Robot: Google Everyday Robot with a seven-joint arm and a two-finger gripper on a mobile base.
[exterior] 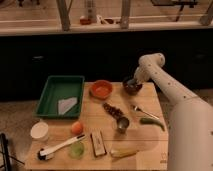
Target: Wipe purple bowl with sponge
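Observation:
The purple bowl (131, 88) is small, round and dark, and sits at the back right of the wooden table (150, 145). My white arm comes in from the right and bends down to it. The gripper (134, 80) is right over the bowl, reaching into it. I cannot make out a sponge in the gripper; whatever it holds is hidden inside the bowl. The orange-red bowl (101, 89) stands to the left of the purple bowl, apart from it.
A green tray (52, 92) with a pale cloth (67, 105) sits at the back left. On the table lie a white cup (39, 130), an orange fruit (76, 127), a brush (59, 148), a metal cup (122, 124), a fork (140, 110), a green pepper (151, 122) and a pale block (98, 143).

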